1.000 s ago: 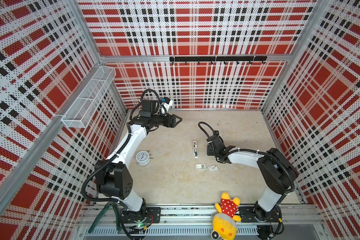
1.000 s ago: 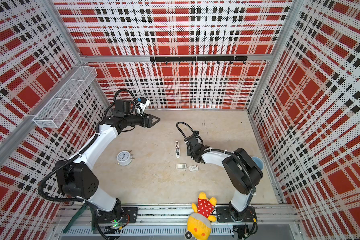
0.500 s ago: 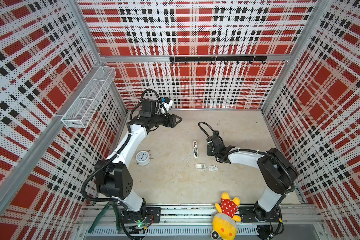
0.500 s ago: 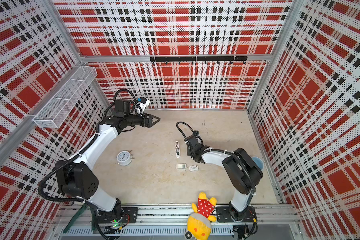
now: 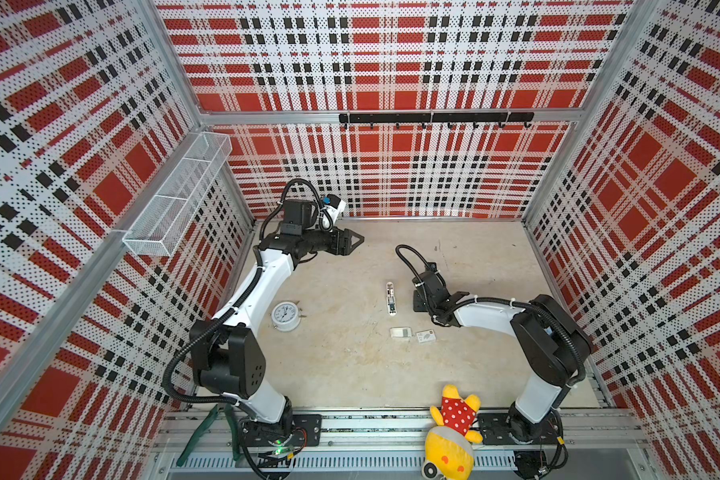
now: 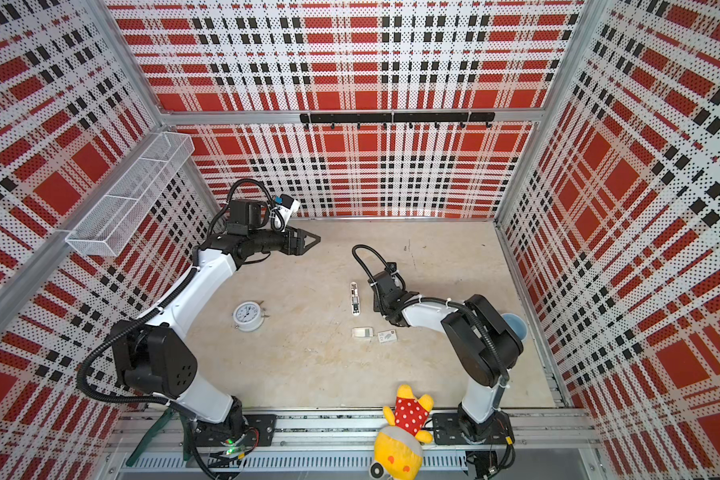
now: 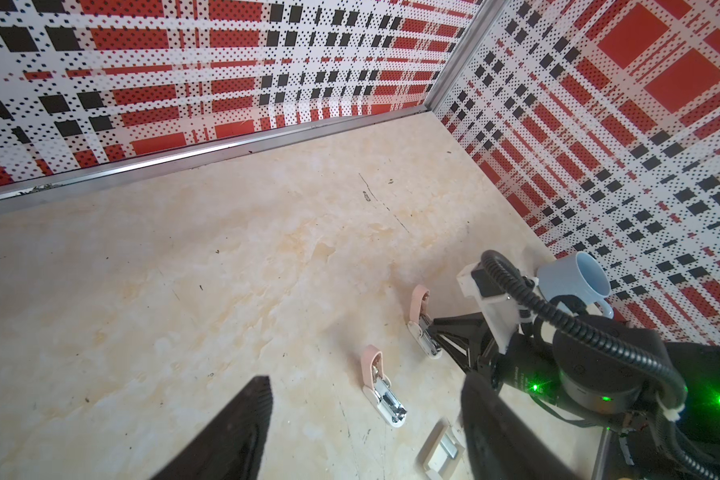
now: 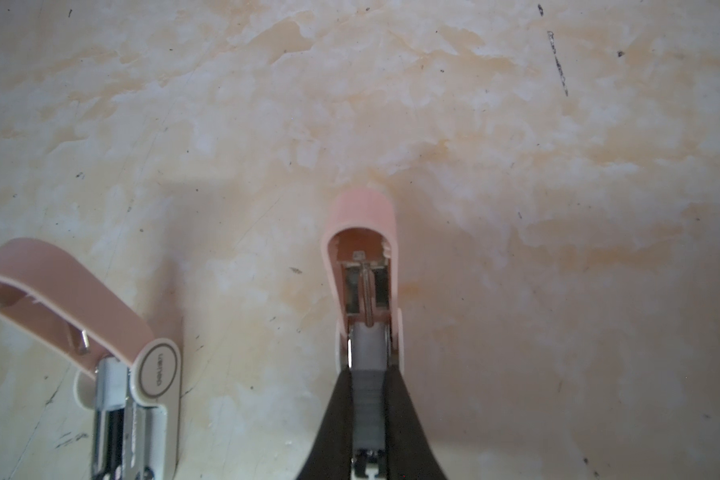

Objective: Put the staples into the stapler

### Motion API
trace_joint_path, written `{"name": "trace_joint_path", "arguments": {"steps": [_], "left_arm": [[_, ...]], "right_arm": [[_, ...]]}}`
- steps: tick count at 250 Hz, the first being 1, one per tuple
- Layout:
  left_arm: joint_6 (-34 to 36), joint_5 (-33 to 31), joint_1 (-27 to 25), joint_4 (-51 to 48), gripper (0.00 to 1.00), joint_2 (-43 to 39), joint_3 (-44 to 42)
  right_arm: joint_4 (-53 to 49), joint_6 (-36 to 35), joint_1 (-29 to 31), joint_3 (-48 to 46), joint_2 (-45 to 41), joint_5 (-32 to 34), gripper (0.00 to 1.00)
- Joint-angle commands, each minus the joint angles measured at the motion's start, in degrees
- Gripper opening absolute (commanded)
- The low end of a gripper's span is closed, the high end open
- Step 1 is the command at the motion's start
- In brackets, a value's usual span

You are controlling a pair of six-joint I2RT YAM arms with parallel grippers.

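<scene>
Front of table [image 5: 341, 374]: a toy [image 5: 454, 428] lies over the rail, clear of the work. Beyond it the box [image 5: 400, 332] sits in two pieces side by side, apart from everything else. Next back, the right gripper [image 8: 368, 374] is low over the stapler [image 8: 360, 249], whose pink lid is folded back with the channel exposed. The jaws are pinched on the staples [image 8: 368, 403], a grey strip held lengthwise in line with the channel. Whether the strip already rests in the channel cannot be told from these views. The other stapler [image 5: 390, 298] lies just beside it, also open and untouched. A clock [image 5: 285, 316] stands well to the left and a mug [image 7: 574, 282] behind the right arm, neither involved. Farthest back, the left gripper [image 5: 350, 241] hangs above the table near the rear wall, jaws spread and empty. Judgement: the step in hand is seating the strip. The next move calls for a straight descent that keeps the strip square to the channel walls, then release, then closing the lid. Nothing braces the stapler, so a sideways push could skid it.
</scene>
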Motion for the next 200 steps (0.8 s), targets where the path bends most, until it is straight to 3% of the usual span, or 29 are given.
{"name": "trace_joint_path", "arguments": {"steps": [1, 200], "left_arm": [[-0.43, 0.87, 0.69, 1.09, 0.75, 0.04, -0.72], [-0.41, 1.1, 0.93, 1.24, 0.75, 0.17, -0.69]], "right_arm": [[2.14, 0.74, -0.19, -0.12, 1.31, -0.1, 0.13], [1.64, 0.46, -0.2, -0.39, 0.13, 1.13, 0.13]]}}
